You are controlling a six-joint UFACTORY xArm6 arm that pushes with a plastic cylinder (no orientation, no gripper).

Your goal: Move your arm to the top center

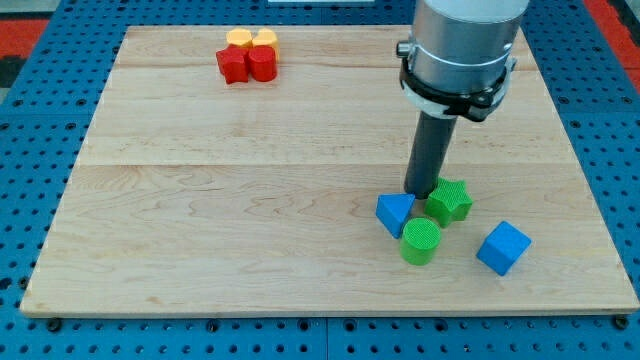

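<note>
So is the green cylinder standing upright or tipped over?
Upright: the green cylinder shows its round ridged top face, below my tip.

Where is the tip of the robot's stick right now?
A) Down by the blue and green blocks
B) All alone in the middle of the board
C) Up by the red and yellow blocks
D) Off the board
A: my tip sits at the view's lower right, right beside the green star block and just above the blue triangle block, far from the red blocks.
</note>
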